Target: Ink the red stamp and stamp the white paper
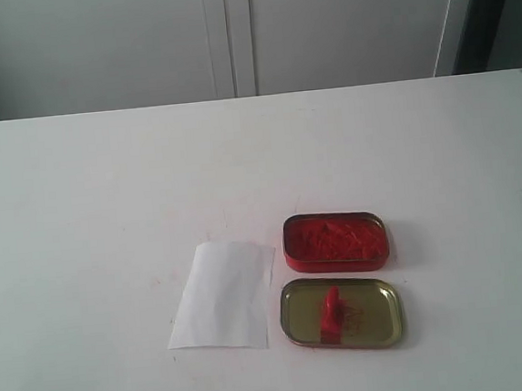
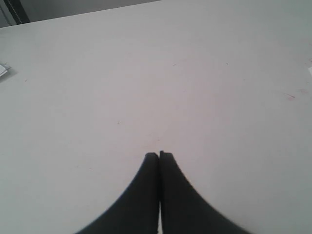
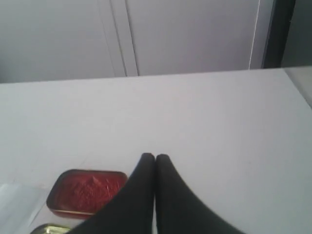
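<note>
Presently both sets of fingers are held up off the desk (image 1: 105,191), and neither carries anything. The left fingers (image 2: 155,159) are pressed together, tips meeting with only a hairline seam between them, and they point out over a bare stretch of the desk surface. The right fingers (image 3: 151,161) are likewise closed tip to tip and empty, aimed across the desk toward the pale cabinet doors (image 3: 185,34) behind it. The ink tin (image 3: 73,211) shows beside them, lower down on the desk, partly hidden behind one finger. The red stamp (image 1: 330,316) lies in the shallow brass-coloured tin (image 1: 377,318), apparently on its side with the narrow handle toward the ink tin, which sits just behind, full of red ink. The white paper (image 1: 222,295) lies flat on the desk just left of the two tins, near them but apart, its surface plain
</note>
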`<state>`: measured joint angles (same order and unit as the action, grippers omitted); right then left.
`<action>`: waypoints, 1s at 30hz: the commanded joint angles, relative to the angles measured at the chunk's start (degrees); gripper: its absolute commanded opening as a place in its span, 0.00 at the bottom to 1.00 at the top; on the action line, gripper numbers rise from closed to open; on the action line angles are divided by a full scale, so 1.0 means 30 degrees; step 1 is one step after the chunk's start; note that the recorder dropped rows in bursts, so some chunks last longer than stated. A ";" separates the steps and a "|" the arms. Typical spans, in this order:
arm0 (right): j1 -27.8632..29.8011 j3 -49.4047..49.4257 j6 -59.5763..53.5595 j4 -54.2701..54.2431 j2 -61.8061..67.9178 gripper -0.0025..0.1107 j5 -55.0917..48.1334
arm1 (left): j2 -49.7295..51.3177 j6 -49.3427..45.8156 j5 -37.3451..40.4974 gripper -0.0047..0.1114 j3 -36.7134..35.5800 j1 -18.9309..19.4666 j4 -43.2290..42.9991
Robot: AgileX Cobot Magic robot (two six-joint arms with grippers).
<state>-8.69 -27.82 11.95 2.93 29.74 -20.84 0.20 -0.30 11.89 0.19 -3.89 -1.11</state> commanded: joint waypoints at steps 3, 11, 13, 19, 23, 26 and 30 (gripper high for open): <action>-0.0128 -0.2261 0.0577 0.0025 0.3259 0.02 -0.2972 | -0.0066 -0.0053 -0.0073 0.04 -0.0062 0.0009 0.0050; -0.0128 -0.4486 0.0577 -0.0433 0.7416 0.02 -0.5363 | -0.0066 -0.0053 -0.0073 0.04 -0.0062 0.0009 0.0050; -0.0128 -0.4776 0.0577 -0.0483 0.8223 0.02 -0.5820 | -0.0066 -0.0053 -0.0073 0.04 -0.0062 0.0009 0.0050; -0.0128 -0.5756 0.0011 -0.0697 1.0758 0.02 -0.7609 | -0.0066 -0.0053 -0.0073 0.04 -0.0062 0.0009 0.0050; -0.0128 -0.6287 -0.0266 -0.0759 1.2325 0.02 -0.8509 | -0.0066 -0.0053 -0.0073 0.04 -0.0062 0.0009 0.0050; -0.0128 -0.6719 -0.0889 -0.1166 1.3431 0.02 -0.9341 | -0.0066 -0.0053 -0.0073 0.04 -0.0062 0.0009 0.0050; -0.0128 -0.7076 -0.1426 -0.1971 1.4773 0.02 -0.9787 | -0.0066 -0.0053 -0.0073 0.04 -0.0062 0.0009 0.0050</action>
<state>-8.69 -48.21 8.91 -1.33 71.96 -49.24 0.20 -0.30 11.89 0.19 -3.89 -1.11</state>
